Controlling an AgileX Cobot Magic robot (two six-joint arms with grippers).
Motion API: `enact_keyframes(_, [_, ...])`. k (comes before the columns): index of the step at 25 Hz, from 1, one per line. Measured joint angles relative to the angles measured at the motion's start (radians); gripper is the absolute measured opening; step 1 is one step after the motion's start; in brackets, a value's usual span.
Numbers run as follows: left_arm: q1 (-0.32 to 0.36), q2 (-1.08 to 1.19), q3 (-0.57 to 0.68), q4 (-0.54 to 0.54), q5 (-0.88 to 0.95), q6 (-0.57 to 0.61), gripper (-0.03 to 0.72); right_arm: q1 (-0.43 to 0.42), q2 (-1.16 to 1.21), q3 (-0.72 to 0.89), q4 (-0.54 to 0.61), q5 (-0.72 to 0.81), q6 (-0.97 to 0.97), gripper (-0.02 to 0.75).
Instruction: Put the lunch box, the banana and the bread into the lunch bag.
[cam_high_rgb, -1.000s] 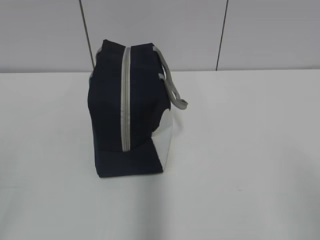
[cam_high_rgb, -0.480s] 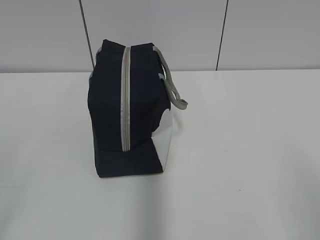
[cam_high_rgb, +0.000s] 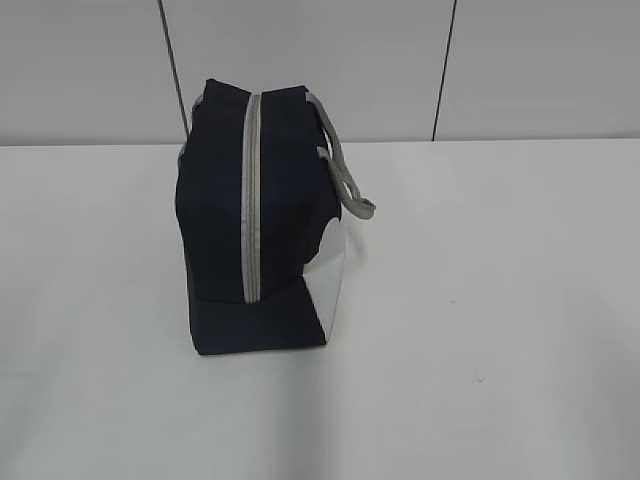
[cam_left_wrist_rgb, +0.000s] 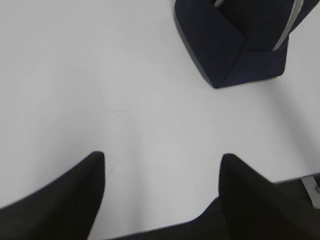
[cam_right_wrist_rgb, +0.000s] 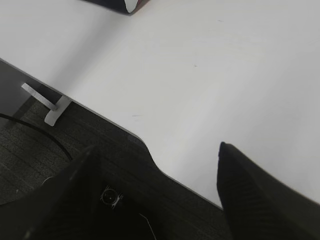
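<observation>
While both sets of fingers (cam_left_wrist_rgb: 160, 195) (cam_right_wrist_rgb: 155, 200) hang spread and empty, the soft lunch bag (cam_high_rgb: 255, 220) left of centre looks best grasped by its strap (cam_high_rgb: 345, 180).

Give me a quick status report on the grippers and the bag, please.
Left gripper open, empty, short of bag. Right gripper open, empty, at table edge. Bag upright, zipper shut. No food or box in view.

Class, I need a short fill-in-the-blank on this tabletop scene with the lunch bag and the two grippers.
1. The lunch bag stands on a ___ table.
2. Its zipper is ___ in colour.
3. The left gripper has its jaws ___.
4. The right gripper holds ___.

Missing words: white; grey; open; nothing
</observation>
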Motion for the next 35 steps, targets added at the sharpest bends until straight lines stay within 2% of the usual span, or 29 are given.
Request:
enact_keyframes(7, [0.0, 0.0, 0.0, 0.0, 0.0, 0.0, 0.486, 0.0, 0.0, 0.0, 0.0, -0.001, 0.0, 0.531])
enact_keyframes(9, [0.0, -0.003, 0.0, 0.0, 0.0, 0.0, 0.486, -0.028, -0.007, 0.0, 0.0, -0.001, 0.0, 0.531])
enact_keyframes(11, [0.0, -0.016, 0.0, 0.0, 0.0, 0.0, 0.486, -0.099, -0.019, 0.0, 0.0, -0.001, 0.0, 0.531])
enact_keyframes(17, [0.02, -0.078, 0.0, 0.0, 0.0, 0.0, 0.486, -0.4, -0.083, 0.0, 0.0, -0.001, 0.0, 0.531])
enact_keyframes(20, [0.025, -0.106, 0.0, 0.0, 0.0, 0.0, 0.486, -0.505, -0.12, 0.002, 0.0, -0.001, 0.0, 0.531])
enact_keyframes(23, [0.047, -0.12, 0.0, -0.001, 0.0, 0.0, 0.486, -0.572, -0.157, 0.002, 0.0, -0.001, 0.0, 0.531])
enact_keyframes(27, [0.084, -0.12, 0.0, -0.001, 0.0, 0.0, 0.486, -0.615, -0.186, 0.002, 0.0, -0.001, 0.0, 0.531])
enact_keyframes(35, [0.09, -0.12, 0.0, -0.001, 0.0, 0.0, 0.474, -0.622, -0.188, 0.002, 0.0, 0.002, 0.0, 0.531])
